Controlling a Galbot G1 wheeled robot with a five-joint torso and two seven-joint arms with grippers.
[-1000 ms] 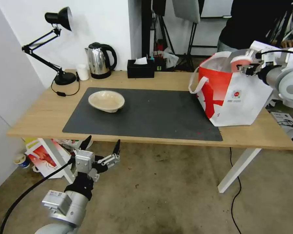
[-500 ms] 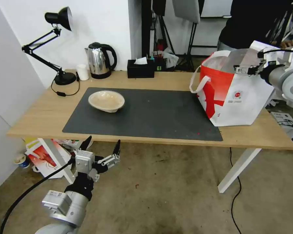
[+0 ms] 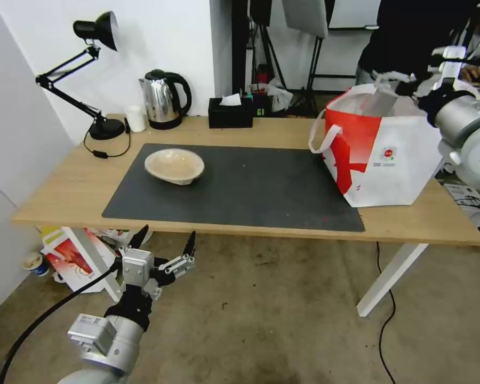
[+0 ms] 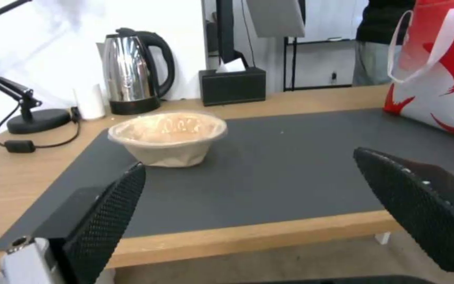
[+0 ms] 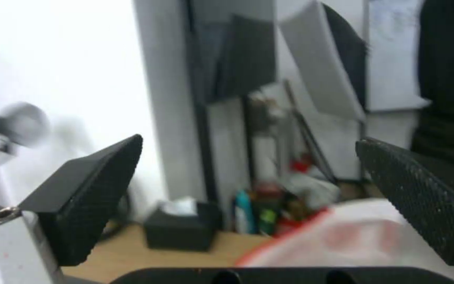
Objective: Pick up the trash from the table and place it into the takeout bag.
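Right gripper (image 3: 397,84) is hovering above the open mouth of the large boxy white takeout bag with red panel (image 3: 381,152) at the table's right end, fingers spread with nothing between them, looks like a drop position. Left gripper (image 3: 164,244) is hovering in front of the front edge of the long light-wood table (image 3: 64,192), also spread and empty, pointing at the shallow beige bowl (image 3: 174,165) sitting alone on the dark grey mat (image 3: 250,186), probably staged for that pickup.
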